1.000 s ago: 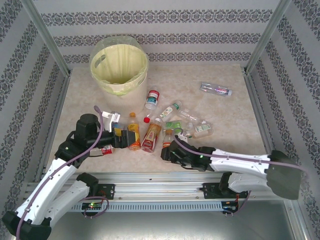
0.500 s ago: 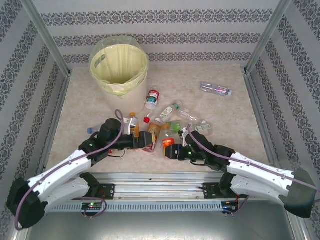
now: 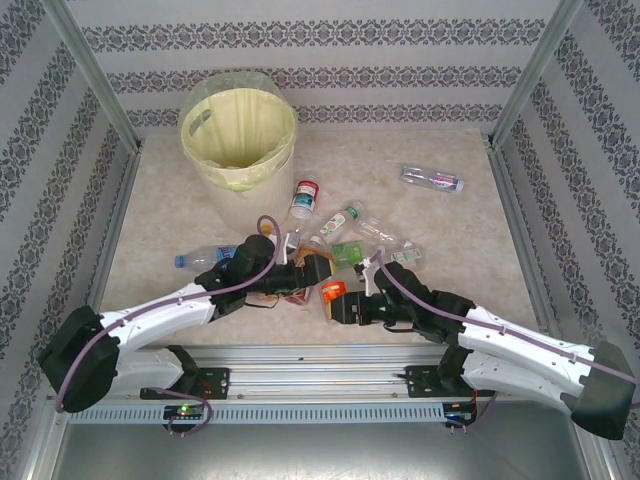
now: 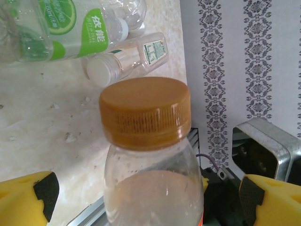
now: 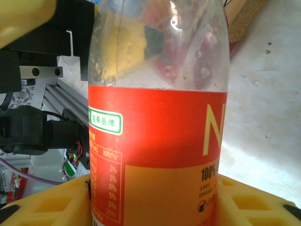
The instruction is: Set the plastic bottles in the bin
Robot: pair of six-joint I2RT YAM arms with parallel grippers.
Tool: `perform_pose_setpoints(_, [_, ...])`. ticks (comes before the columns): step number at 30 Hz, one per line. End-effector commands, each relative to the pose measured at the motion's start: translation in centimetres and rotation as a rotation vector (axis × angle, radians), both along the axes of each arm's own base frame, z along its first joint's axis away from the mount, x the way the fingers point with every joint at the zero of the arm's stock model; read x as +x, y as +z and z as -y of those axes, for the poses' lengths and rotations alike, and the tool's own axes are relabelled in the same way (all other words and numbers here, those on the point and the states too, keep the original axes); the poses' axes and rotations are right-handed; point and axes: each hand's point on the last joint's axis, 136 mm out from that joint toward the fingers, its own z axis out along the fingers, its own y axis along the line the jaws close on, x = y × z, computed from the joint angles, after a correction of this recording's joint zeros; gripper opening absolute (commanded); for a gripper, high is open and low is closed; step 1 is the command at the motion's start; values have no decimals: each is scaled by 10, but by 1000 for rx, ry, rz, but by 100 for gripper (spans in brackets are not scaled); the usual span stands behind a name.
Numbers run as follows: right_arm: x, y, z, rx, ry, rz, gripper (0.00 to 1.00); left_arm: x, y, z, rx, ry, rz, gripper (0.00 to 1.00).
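Clamping an orange-juice bottle (image 5: 155,141) between its yellow pads (image 5: 51,207), my right gripper (image 5: 153,200) has both pads pressed against the lower label. That wrist view is where the print reads. There is a red band with a big yellow "N" cut off at the edge, and "100% ORANGE" in small dark letters on the orange band beneath. A green-edged box holds Chinese characters above a column headed "NRV%". From overhead the same bottle is just a red-and-orange patch at the near middle of the tabletop (image 3: 450,225), its lettering too small to read.

My left gripper (image 4: 150,202) stands wide apart, one pad either side of a brown-capped bottle (image 4: 146,113) and touching neither flank. Whether this is the very bottle my right gripper holds, I cannot tell. Behind it the left wrist view shows a green-labelled bottle (image 4: 66,23) lying down, with a lime picture and the characters "依能". Just beside it lies a small white-capped bottle (image 4: 123,59), its label too small to read.

The overhead view adds the bin (image 3: 240,178) at the far left of the tabletop, well apart from both grippers. A crushed clear bottle (image 3: 432,179) lies alone at the far right, a blue-capped bottle (image 3: 205,257) lies beside my left arm, and a red-capped bottle (image 3: 304,196) lies near the bin.
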Motion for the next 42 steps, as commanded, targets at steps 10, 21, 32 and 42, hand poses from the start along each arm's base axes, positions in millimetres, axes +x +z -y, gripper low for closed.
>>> perform_pose_setpoints(10, [4, 18, -4, 38, 9, 44, 47, 4, 30, 23, -115, -10, 7, 74])
perform_pose_setpoints(21, [9, 21, -5, 40, -2, 64, 48, 7, 43, 27, -125, -31, 62, 49])
perform_pose_setpoints(32, [17, 45, 4, 61, -42, 158, 80, 15, 68, 16, -76, -11, 157, 49])
perform_pose_setpoints(42, [6, 106, 28, 114, -30, 309, 98, 44, 112, -12, 43, 49, 249, 49])
